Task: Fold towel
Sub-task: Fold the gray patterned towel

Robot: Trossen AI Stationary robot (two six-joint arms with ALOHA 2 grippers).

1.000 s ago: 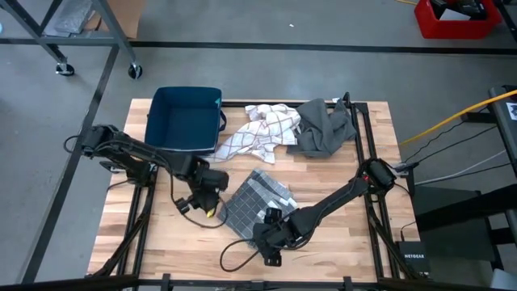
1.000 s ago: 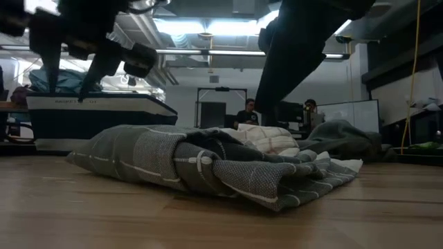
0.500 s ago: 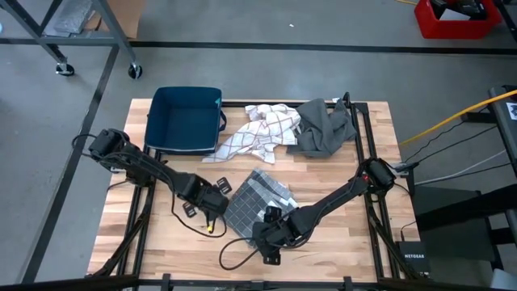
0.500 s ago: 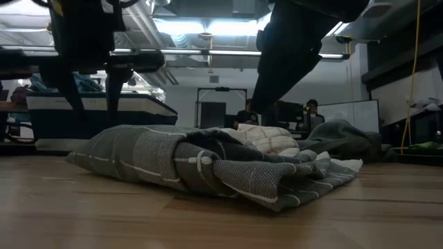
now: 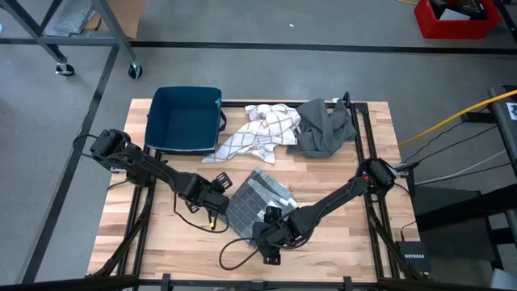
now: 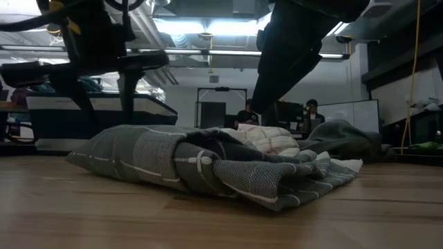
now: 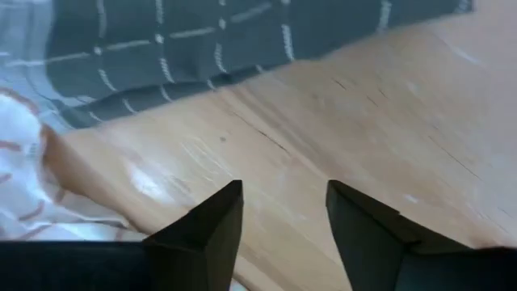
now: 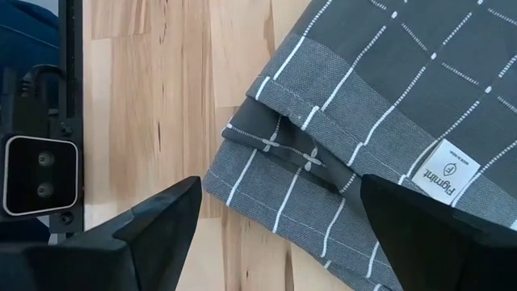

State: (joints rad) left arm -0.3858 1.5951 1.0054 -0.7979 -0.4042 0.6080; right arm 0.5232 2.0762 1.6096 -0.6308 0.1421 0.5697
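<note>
A: Where is the towel [image 5: 257, 200] lying?
B: Mid-bench [image 5: 153, 234], folded. Bare wood is showing beside its left edge, where the left gripper [image 5: 216, 192] is hovering, fingers apart, empty.
A: The right gripper [image 5: 273, 220]?
B: Spread wide above the towel's near edge, partly hiding it.

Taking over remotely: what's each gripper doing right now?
Left gripper: open, empty, over bare wood beside the grey checked towel.
Right gripper: open, empty, above that towel.

Two dark jointed arms, black trailing cables, wedge-shaped black fingers [image 7: 202, 234]
</note>
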